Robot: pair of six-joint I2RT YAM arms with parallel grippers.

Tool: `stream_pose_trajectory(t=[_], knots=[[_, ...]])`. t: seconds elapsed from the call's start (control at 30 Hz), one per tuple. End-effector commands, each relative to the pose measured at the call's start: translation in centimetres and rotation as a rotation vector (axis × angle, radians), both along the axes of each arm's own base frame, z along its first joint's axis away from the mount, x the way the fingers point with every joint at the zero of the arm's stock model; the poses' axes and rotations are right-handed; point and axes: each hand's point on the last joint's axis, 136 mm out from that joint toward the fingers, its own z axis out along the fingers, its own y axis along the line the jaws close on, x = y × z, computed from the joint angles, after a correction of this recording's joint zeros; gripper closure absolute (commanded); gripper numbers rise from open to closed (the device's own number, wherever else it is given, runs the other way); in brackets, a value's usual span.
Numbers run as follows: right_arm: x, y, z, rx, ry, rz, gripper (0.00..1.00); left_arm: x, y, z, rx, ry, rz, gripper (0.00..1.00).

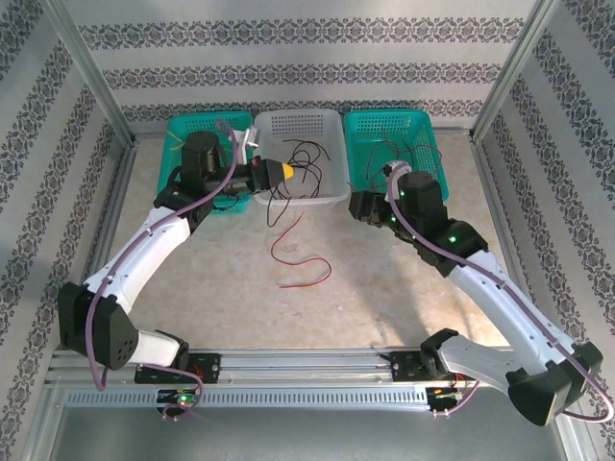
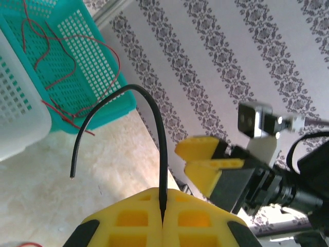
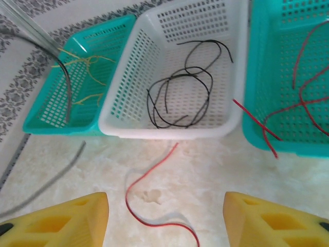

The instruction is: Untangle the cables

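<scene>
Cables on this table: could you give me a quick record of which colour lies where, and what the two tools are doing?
Left teal basket: yellow cables
White basket: black cables
Right teal basket: red cables
Table: one loose red cable
Left tool: shut on a black cable
Right tool: open, holding nothing

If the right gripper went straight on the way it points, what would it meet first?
Probably the thin red cable lying on the beige table, short of the white plastic basket; depth is unclear.
</scene>
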Motion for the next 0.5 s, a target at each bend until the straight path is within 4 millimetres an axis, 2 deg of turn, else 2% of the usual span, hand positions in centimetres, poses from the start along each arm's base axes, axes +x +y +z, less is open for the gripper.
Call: stream_pose_trajectory(t=[0.0,0.23,0.47], knots=[[-1.2,-1.0,-1.8,-0.007,0.054,-0.031,0.39,2.2,0.9,1.5,-0.006,-0.046,0.064,1.00],[-2.8,-1.2,-4.2,0.041,0.117,-0.044,0.41,8.3,2.1,3.1,0.005,-0.137,0.202,1.00],[-3.8,-1.0,-4.4,0.063,0.140,-0.034,0.42,14.5,3.3,2.2,0.160,-0.195,0.358,1.00]])
